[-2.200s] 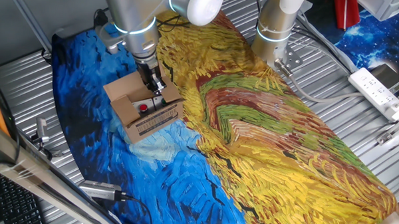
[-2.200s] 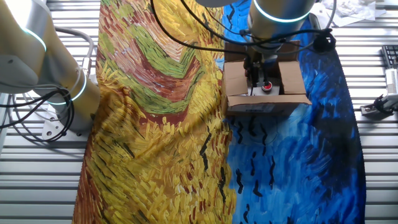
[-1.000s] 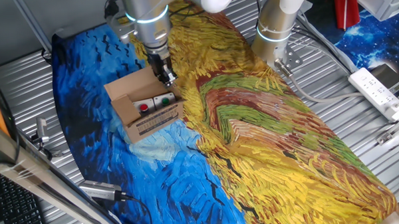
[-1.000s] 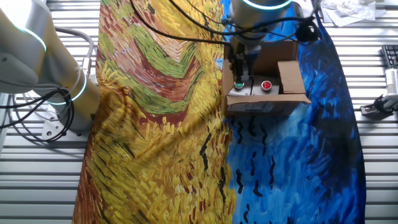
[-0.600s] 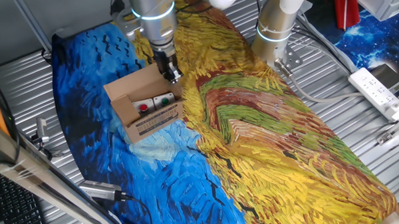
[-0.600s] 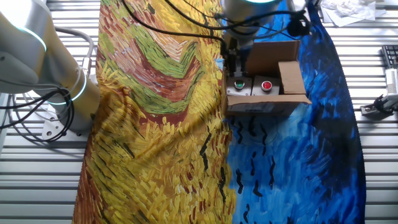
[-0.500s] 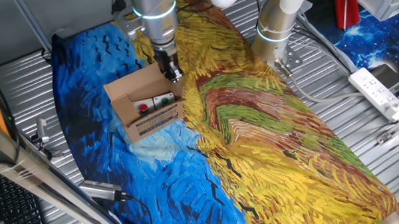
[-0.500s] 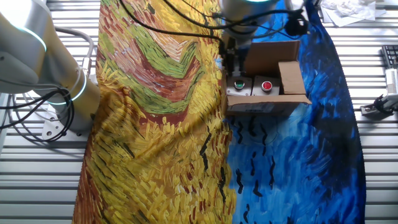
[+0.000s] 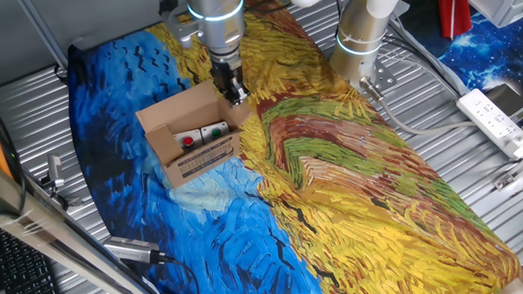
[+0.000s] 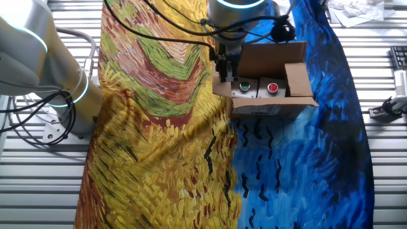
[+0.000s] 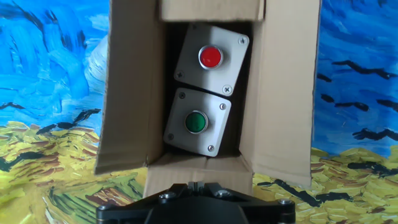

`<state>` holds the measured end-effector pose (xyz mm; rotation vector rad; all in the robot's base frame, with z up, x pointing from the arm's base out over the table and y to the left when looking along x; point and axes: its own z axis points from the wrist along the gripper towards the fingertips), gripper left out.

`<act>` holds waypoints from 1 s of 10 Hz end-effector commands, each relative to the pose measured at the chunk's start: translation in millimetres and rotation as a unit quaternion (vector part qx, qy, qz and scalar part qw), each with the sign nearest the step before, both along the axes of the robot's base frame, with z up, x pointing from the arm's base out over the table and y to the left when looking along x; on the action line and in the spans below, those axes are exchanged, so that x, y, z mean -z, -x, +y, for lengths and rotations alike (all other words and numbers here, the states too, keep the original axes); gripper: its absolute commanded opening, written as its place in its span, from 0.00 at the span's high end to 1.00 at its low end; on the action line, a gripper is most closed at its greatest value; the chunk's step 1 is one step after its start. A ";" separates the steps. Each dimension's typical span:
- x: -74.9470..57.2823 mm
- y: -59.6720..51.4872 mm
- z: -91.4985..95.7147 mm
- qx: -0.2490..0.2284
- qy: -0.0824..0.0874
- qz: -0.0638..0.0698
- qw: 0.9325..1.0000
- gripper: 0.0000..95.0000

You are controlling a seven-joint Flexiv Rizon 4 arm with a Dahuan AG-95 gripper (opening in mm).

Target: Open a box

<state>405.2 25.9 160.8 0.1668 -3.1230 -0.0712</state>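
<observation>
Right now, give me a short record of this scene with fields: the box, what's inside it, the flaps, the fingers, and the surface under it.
box: brown cardboard box, top open
contents: two grey push-button units, one with a red button, one with a green button
flaps: folded outward
label: white barcode label on one side
fingers: the gripper sits at the flap on the yellow side; grip state unclear
surface: painted cloth, blue and yellow

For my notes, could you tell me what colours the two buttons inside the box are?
One red button and one green button, clearest in the hand view.
</observation>
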 end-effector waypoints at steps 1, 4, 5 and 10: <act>2.2 1.3 -0.2 0.000 0.000 -0.002 1.000 1.00; 7.6 6.4 0.3 0.003 0.000 -0.008 1.000 1.00; 9.6 8.0 0.9 0.002 0.000 -0.009 1.000 1.00; 21.1 14.7 5.3 0.007 0.001 -0.016 1.000 1.00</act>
